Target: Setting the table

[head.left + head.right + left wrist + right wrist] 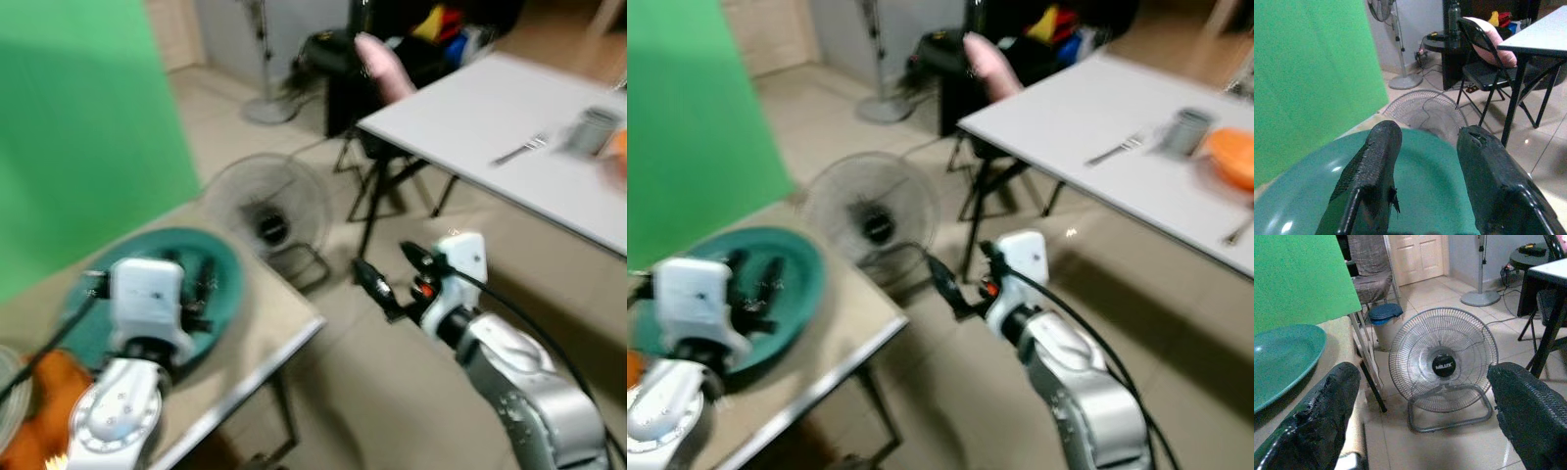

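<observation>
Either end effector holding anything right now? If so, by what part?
Nothing held. Left end effector is open above the teal plate, not gripping it. Right end effector is open over the floor, facing the floor fan.

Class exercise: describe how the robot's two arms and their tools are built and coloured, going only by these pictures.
Both arms are silver metal tubes ending in a white, boxy wrist housing. The right tool has two long black fingers with a rough, textured surface, a small red-orange part at their base, and a black cable running back along the forearm. The left tool has the same long black fingers, scuffed at the edges.
</observation>
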Motion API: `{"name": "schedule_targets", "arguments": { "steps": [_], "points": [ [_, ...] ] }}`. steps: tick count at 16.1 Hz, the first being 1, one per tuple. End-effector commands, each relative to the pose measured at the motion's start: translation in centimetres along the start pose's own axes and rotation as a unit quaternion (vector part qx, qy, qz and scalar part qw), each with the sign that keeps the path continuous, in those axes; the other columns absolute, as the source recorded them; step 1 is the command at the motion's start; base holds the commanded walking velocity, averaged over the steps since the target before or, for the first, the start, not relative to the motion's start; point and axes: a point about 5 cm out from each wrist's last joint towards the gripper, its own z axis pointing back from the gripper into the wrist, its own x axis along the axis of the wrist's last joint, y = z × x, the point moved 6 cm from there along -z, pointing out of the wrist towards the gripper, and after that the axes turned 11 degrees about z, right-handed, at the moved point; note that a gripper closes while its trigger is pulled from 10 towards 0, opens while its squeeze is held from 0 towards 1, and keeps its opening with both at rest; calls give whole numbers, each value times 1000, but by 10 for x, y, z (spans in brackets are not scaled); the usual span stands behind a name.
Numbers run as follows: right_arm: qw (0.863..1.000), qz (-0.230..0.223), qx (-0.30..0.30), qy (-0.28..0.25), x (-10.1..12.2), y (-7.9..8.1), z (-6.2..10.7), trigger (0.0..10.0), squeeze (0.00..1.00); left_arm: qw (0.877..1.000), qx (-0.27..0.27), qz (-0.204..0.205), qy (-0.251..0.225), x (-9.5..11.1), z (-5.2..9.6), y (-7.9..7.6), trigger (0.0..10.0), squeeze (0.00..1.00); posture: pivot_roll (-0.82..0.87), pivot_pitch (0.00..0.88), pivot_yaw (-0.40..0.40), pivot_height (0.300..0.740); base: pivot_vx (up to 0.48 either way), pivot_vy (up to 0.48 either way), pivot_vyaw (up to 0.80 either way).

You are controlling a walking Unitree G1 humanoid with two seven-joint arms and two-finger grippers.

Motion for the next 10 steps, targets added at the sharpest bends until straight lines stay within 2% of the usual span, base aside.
{"name": "schedule_targets", "arguments": {
  "steps": [1, 5, 7, 8, 9, 10],
  "points": [
    [1000, -4, 10, -6, 4, 4, -2, 10000, 0, 1000, 10, -11, -5, 5, 1, 6, 10000, 0, 0, 13, 24, 740, 0, 349, 0],
    [1000, -1, 21, -4, 4, 7, -5, 10000, 0, 1000, 19, -19, -9, 9, 1, 14, 10000, 0, 3, 11, 21, 740, 0, 334, 0],
    [999, -5, 34, 0, 5, 10, -12, 10000, 0, 999, 15, -26, -19, 15, -1, 12, 10000, 0, 2, 10, 23, 740, 0, 0, 0],
    [999, -16, 41, 2, 5, 11, -16, 10000, 302, 999, 11, -27, -21, 16, -2, 11, 10000, 0, 2, 8, 24, 740, 0, 0, 0],
    [998, -41, 47, 10, 5, 12, -22, 10000, 1000, 999, 3, -28, -22, 17, -3, 8, 10000, 0, 2, 7, 23, 740, 0, 0, 0],
    [996, -55, 62, 17, 5, 16, -27, 10000, 1000, 999, -5, -30, -21, 17, -4, 5, 10000, 0, 2, 5, 23, 740, 0, 0, 0]
  ]
}}
